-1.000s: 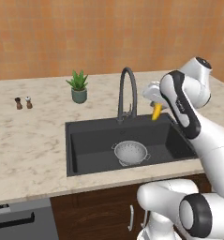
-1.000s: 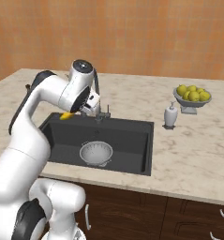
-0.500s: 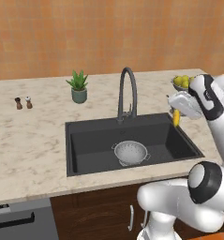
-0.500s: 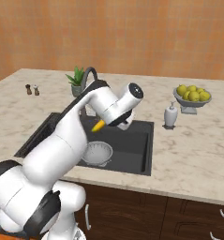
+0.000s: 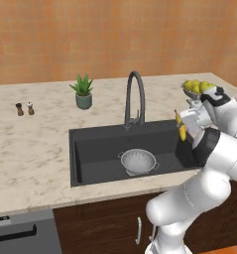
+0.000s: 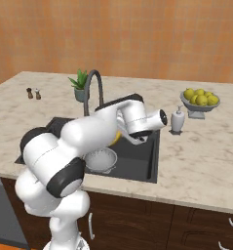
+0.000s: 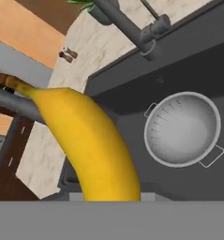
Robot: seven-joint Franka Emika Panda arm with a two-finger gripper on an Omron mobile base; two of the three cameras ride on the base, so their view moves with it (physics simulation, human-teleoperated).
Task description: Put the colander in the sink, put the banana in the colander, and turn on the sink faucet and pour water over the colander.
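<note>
Gripper: I saw it pinching the banana at the right of the left base frame, above the sink's right end.
Colander: it sat in the sink, lower centre.
Faucet: it stood behind the colander.

banana lower end cut off at hand view bottom; in right base view, arm hides most of banana and part of colander.

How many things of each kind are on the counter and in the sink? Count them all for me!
Banana: 1, held by the gripper
Colander: 1, in the sink
Faucet: 1
Potted plant: 1
Small shakers: 2
Fruit bowl: 1
Soap bottle: 1
Total: 8
</note>
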